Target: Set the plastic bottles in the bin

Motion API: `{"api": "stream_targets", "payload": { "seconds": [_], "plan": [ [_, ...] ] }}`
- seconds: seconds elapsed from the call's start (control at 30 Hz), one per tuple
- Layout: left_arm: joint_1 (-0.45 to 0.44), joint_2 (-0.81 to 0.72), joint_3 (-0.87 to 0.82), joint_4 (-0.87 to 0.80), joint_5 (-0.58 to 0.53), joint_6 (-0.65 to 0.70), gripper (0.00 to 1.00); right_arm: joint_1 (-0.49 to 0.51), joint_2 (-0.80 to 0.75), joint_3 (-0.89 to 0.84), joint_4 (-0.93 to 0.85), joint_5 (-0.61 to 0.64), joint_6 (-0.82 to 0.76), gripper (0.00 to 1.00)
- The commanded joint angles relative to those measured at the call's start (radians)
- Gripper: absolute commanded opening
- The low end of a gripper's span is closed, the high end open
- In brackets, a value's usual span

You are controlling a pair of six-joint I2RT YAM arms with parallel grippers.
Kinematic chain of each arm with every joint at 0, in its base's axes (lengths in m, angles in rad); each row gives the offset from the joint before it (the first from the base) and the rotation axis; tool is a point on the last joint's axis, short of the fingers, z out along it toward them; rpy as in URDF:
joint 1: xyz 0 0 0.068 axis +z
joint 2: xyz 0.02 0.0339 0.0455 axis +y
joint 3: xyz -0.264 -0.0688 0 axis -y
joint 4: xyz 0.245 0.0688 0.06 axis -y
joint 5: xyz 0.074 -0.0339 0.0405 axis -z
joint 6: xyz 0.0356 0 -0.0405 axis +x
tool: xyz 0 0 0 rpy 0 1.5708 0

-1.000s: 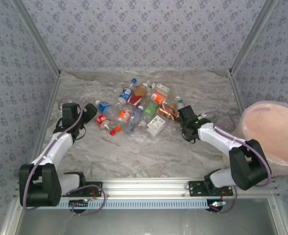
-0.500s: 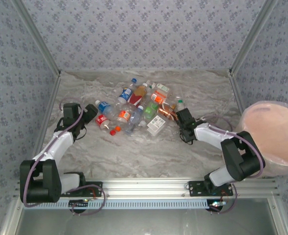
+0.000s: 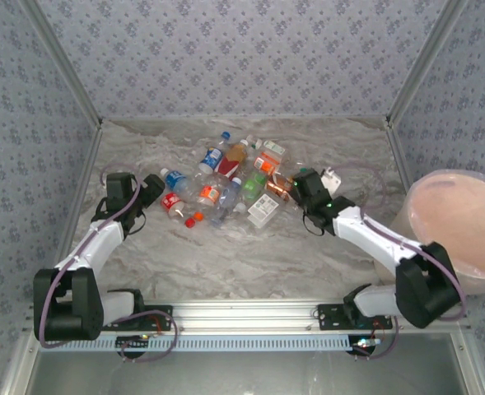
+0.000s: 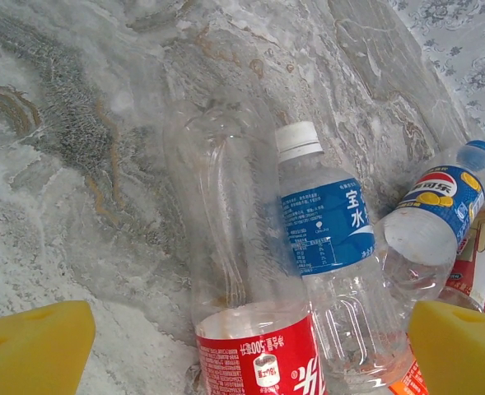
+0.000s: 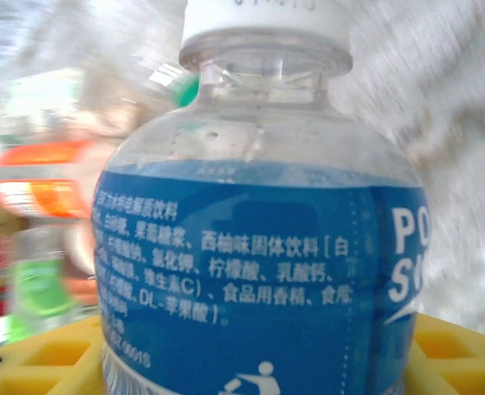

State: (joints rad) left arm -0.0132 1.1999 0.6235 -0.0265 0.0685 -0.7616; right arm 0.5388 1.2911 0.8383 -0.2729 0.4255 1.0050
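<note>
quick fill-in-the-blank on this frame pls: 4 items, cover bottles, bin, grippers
1. The bottle between the right gripper's fingers has a ___ label.
2. Its cap is ___.
3. The left gripper's jaws stand ___ above a red-labelled bottle.
4. In the top view the bin stands at the table's ___ edge.

Missing words: blue; white; open; right.
</note>
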Motion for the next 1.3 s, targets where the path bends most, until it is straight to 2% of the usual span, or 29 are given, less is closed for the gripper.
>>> {"api": "stream_targets", "payload": {
  "seconds": [0.0, 0.27, 0.33, 0.4, 0.57, 0.63, 0.73, 0.87, 0.97, 1.1, 1.27],
  "plan": [
    [0.001, 0.009, 0.039, 0.009, 0.028, -0.010, 0.98, 0.024, -0.095, 0.102, -0.077, 0.109, -0.300, 0.46],
    [-0.009, 0.028, 0.070, 0.010, 0.040, -0.016, 0.98, 0.030, -0.222, 0.337, -0.218, 0.168, -0.702, 0.42],
    [-0.013, 0.037, 0.084, 0.011, 0.044, -0.016, 0.98, 0.028, -0.240, 0.427, -0.279, 0.213, -0.759, 0.42],
    [-0.016, 0.048, 0.099, 0.008, 0.045, -0.016, 0.98, 0.023, -0.246, 0.501, -0.366, 0.303, -0.789, 0.42],
    [-0.026, 0.056, 0.121, 0.010, 0.049, -0.021, 0.98, -0.004, -0.257, 0.627, -0.641, 0.636, -0.807, 0.44],
    [-0.029, 0.056, 0.129, 0.009, 0.049, -0.020, 0.98, -0.042, -0.277, 0.640, -0.738, 0.699, -0.783, 0.44],
    [-0.035, 0.062, 0.138, 0.007, 0.051, -0.022, 0.98, -0.138, -0.334, 0.635, -0.800, 0.684, -0.751, 0.44],
    [-0.043, 0.078, 0.154, 0.002, 0.059, -0.021, 0.98, -0.317, -0.425, 0.543, -0.750, 0.609, -0.776, 0.42],
    [-0.047, 0.092, 0.172, -0.009, 0.061, -0.017, 0.98, -0.467, -0.471, 0.443, -0.686, 0.489, -0.792, 0.42],
    [-0.052, 0.095, 0.198, -0.030, 0.067, -0.008, 0.98, -0.646, -0.453, 0.411, -0.682, 0.345, -0.777, 0.43],
    [-0.056, 0.096, 0.206, -0.046, 0.061, 0.002, 0.98, -0.776, -0.433, 0.314, -0.611, 0.170, -0.760, 0.44]
  ]
}}
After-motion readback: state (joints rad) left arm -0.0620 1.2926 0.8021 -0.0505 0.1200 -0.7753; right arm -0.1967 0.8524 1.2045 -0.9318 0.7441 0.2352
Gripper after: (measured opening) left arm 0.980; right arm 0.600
